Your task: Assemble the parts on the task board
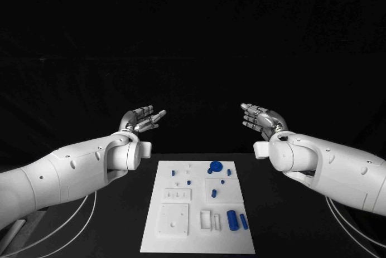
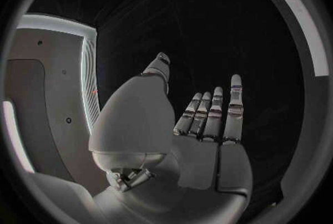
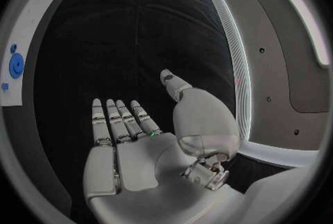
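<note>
Both the left hand [image 1: 143,121] and right hand [image 1: 262,119] hang empty at mid-frame, fingers spread, above the board [image 1: 181,235] at bottom centre. Blue parts [image 1: 216,166] lie untouched; lower one hand slowly, picking a single part.

The task board [image 1: 178,235] is showing plain white against the black counter [image 1: 120,224]. The parts on it are showing blue: a round blue disc [image 1: 216,166] near the far edge, a blue cylinder [image 1: 231,220] near the close right corner with a slimmer blue piece [image 1: 243,220] just beside it, and small blue pegs [image 1: 214,193] scattered between. Raised blocks [image 1: 174,220] on the board are showing white like the board itself. The left hand [image 1: 143,121] and the right hand [image 1: 262,118] are gleaming silver with darker bands across the fingers, on glossy white arms [image 1: 72,174].
</note>
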Controlling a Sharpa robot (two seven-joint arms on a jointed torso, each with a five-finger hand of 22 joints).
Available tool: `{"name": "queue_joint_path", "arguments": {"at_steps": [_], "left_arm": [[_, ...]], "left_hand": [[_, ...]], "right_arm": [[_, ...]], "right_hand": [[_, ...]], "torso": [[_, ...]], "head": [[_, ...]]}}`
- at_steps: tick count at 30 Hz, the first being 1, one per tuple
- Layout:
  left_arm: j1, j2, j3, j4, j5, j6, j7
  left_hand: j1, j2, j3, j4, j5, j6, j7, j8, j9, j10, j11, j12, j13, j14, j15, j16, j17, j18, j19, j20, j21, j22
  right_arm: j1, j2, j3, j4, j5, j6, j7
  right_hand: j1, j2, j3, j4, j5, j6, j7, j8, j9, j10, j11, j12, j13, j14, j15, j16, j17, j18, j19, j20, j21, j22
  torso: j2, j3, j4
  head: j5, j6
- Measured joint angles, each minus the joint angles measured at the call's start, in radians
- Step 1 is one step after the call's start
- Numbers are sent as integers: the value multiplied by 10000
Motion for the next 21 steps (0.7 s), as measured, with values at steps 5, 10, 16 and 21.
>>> {"name": "queue_joint_path", "arguments": {"at_steps": [5, 10, 16, 21], "left_arm": [[352, 236, -165, -734, -163, 588, -538], [446, 313, -210, -952, -287, 955, -873], [447, 108, -230, -648, -384, 1230, -932], [443, -154, -243, -217, -564, 1434, -923]], "left_hand": [[172, -9, 28, 28, 5, 141, 66, 0, 9, 179, 70, 0, 7, 227, 49, 0, 11, 10, 128, 30, 0, 13], [148, 303, 146, -290, 5, 946, 219, 51, 49, 1154, 200, 61, 58, 1673, 90, 87, 79, 158, 633, -5, 83, 35], [-32, 1178, 75, -1520, 73, 3438, 364, 196, 172, 4437, 284, 175, 134, 4517, 83, 392, 325, -211, 2031, -1058, 762, 251], [176, 1606, -23, -2239, 114, 4527, 205, 196, 219, 5976, -111, 183, 163, 6274, -585, 725, 683, -872, 3134, -2160, 1524, 544]], "right_arm": [[216, 93, 194, -641, -386, 1242, -951], [312, 144, 280, -968, -682, 2169, -1661], [276, 393, 289, -1702, -3675, 2267, -1716], [202, 505, 285, -1753, -6710, 2125, -1653]], "right_hand": [[836, 132, -786, -290, 619, 725, 41, 56, 45, 818, 7, 44, 36, 793, 3, 17, 44, -1, 584, -77, 59, 44], [1679, 199, -1398, -714, 1035, 2283, 208, 109, 111, 2520, -133, 121, 116, 2639, -96, 107, 121, -2, 1997, -311, 153, 124], [2052, 142, -1247, -1161, 1264, 4396, 121, 225, 217, 4731, -477, 189, 188, 5076, -496, 269, 253, -2, 4219, -792, 388, 226], [2172, 23, -784, -1554, 1495, 5672, -27, 289, 274, 6136, -844, 189, 210, 7300, -1161, 598, 518, -1, 6277, -1406, 877, 388]], "torso": [[1, 1, 3], [1, 0, 3], [38, -41, 32], [116, -97, 128]], "head": [[0, 0], [1, -1], [42, -108], [-2, -171]]}}
